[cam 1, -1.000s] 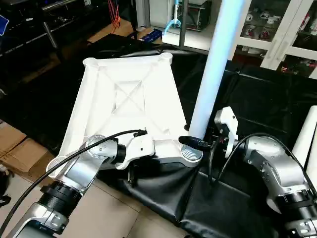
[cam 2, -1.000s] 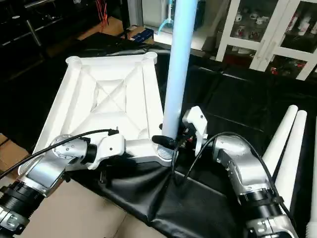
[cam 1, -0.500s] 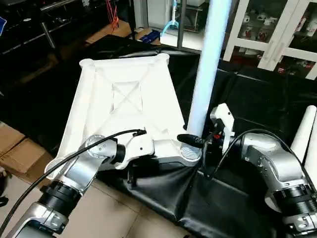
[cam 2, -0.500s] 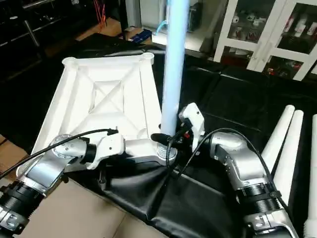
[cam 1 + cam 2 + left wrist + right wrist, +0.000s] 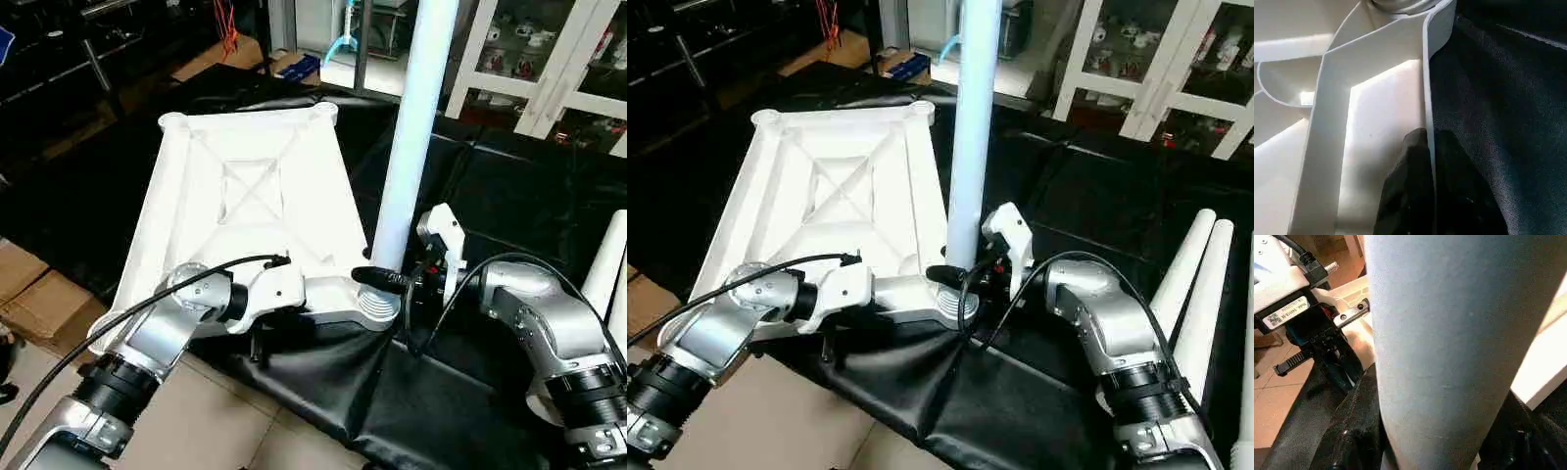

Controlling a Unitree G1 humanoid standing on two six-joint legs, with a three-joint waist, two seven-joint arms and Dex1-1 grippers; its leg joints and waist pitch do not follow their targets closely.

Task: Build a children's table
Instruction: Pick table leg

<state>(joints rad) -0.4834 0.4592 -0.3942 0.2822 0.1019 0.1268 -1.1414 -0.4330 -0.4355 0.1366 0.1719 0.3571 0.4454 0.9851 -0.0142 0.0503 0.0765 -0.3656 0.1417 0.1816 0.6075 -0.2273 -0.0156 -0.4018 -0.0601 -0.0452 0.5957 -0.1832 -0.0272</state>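
left hand pinching tabletop rim | right hand clasping upright leg

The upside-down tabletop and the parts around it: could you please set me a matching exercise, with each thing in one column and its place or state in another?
Things:
1. upright leg
2. spare legs
3. left pincer
4. tabletop

States:
A. lying on the black cloth, off to the robot's right
B. shut on the tabletop's edge wall
C. standing in a near corner socket
D. ribbed underside facing up

Pairs: 1-C, 2-A, 3-B, 4-D
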